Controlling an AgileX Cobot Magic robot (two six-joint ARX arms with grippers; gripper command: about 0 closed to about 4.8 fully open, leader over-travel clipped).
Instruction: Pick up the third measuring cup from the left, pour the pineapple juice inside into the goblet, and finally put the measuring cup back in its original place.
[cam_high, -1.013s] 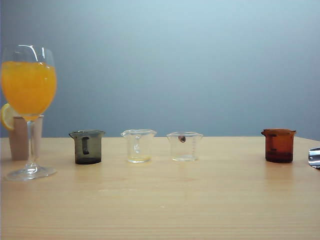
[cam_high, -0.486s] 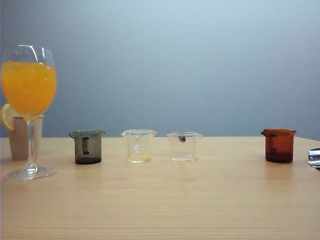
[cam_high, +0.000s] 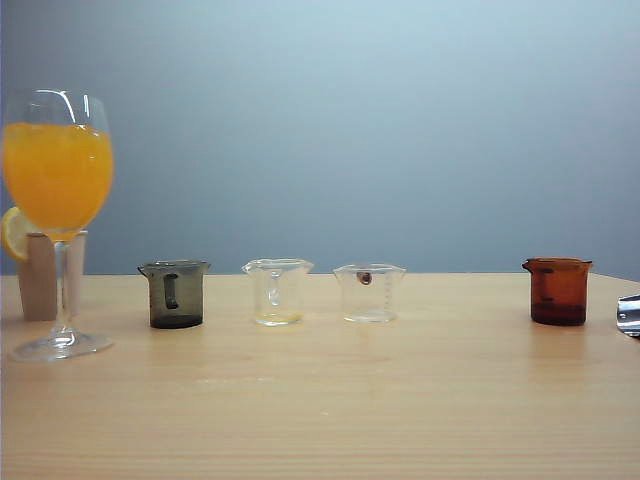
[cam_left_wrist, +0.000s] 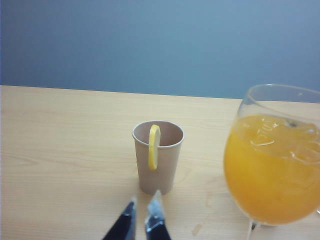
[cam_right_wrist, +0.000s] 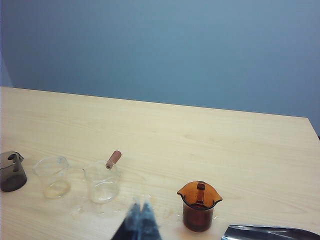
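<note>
My right gripper (cam_right_wrist: 141, 212), jaws pressed together, hung nearer the third measuring cup (cam_right_wrist: 102, 183); left gripper (cam_left_wrist: 142, 212), nearly shut, faced the paper cup with the lemon slice.

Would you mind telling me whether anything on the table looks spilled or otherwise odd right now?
In the right wrist view, small wet-looking spots mark the table around the third measuring cup and toward the amber cup, like drips. All cups and the goblet stand upright. Both the left gripper and the right gripper are shut and hold nothing.
</note>
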